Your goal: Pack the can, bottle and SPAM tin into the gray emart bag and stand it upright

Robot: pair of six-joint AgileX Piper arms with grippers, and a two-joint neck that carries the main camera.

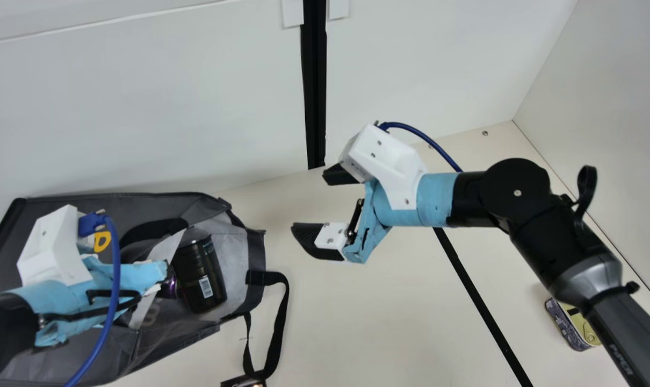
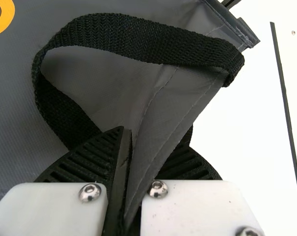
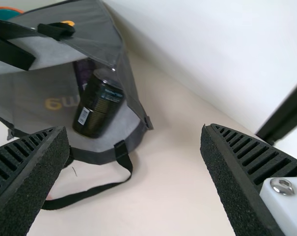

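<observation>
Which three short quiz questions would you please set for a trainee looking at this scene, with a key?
1. What does the left gripper hold? A: the bottle; B: fabric of the gray bag; C: a cable.
2. True or false: the SPAM tin is on the table, outside the bag.
3. Fill in one word, "open" or "shut": the black can is inside the bag, and the right gripper is ____.

Key: 1 B; 2 true; 3 open.
</observation>
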